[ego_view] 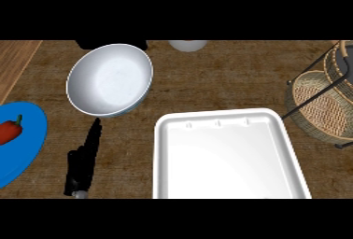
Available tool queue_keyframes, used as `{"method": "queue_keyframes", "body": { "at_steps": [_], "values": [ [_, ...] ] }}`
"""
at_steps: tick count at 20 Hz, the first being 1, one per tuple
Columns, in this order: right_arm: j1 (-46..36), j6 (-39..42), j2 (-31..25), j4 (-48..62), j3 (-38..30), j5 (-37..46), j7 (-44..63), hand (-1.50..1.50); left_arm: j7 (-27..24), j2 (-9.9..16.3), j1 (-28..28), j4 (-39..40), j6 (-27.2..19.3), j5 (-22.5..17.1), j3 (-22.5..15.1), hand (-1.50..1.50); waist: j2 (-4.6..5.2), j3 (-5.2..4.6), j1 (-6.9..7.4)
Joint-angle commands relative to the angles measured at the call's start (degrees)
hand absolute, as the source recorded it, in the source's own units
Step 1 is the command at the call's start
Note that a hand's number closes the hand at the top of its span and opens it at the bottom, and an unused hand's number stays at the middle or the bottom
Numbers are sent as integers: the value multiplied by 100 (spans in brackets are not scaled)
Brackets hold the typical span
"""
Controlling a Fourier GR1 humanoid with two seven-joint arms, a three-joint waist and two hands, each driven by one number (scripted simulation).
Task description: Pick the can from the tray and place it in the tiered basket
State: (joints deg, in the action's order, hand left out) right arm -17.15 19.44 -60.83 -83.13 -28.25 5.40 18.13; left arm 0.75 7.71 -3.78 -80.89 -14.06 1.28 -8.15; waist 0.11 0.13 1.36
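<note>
The white tray point(228, 161) lies on the wooden counter at lower centre, and nothing shows inside it. No can is visible anywhere in the head view. The tiered basket point(324, 105), wicker on a black wire frame, stands at the right edge and is partly cut off. My left hand point(82, 161) shows edge-on at the lower left, left of the tray, fingers straight and pointing up, holding nothing. My right hand does not show.
A white bowl point(110, 79) sits at the upper left. A blue plate point(17, 140) with a red pepper point(8, 130) is at the left edge. A white object point(187, 45) and a black one point(89, 44) sit at the back.
</note>
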Motion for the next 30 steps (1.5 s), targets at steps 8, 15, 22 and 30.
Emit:
{"method": "queue_keyframes", "body": {
  "at_steps": [8,15,22,30],
  "values": [
    [-996,-656,647,1291,1341,1324,-537,150,53,-101,72,242,104,33,95,0,12,-13,-42],
    [-1676,-1023,1510,2113,1481,1383,-455,150,259,82,-31,-126,287,-64,245,0,5,-12,-32],
    [-1680,-619,1915,2657,577,125,-555,-150,11,-189,-127,62,25,177,71,0,-12,-10,-120],
    [-1952,-1102,2013,2678,-239,-510,-886,-150,-64,-140,3,362,82,145,246,0,-16,-14,-170]
  ]
}}
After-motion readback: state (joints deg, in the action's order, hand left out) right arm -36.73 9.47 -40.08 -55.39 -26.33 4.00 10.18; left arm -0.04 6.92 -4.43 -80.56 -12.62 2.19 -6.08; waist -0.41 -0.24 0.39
